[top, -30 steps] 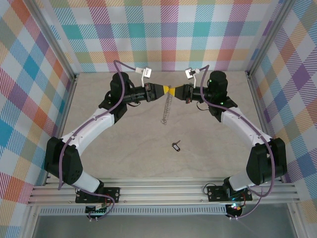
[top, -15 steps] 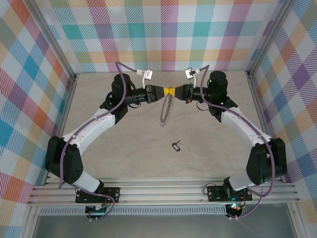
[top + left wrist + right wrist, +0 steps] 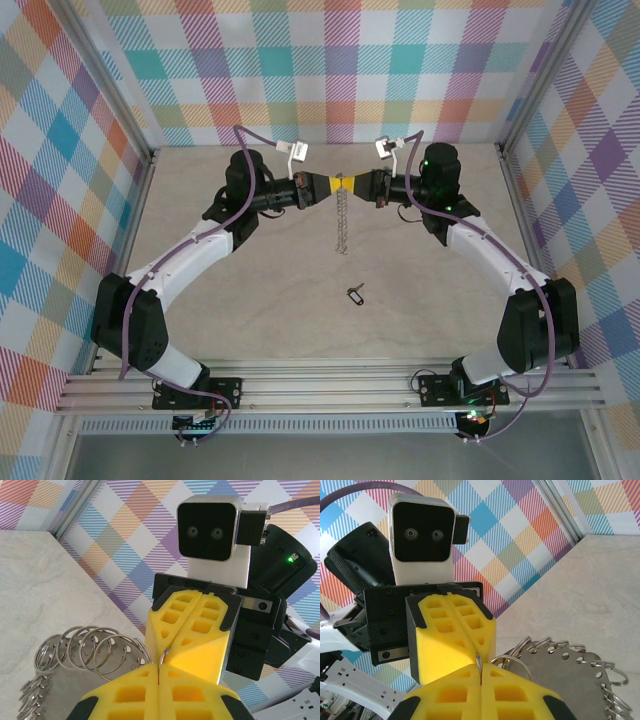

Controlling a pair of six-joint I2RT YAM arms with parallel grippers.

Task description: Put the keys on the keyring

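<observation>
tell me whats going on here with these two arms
The left gripper and the right gripper meet fingertip to fingertip above the far part of the table. Both are shut on the keyring, which hangs down between them. The keys lie on the table to the near side, untouched and not yet on the ring.

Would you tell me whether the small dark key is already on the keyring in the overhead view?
No, the key lies alone on the table, well apart from the hanging keyring.
</observation>
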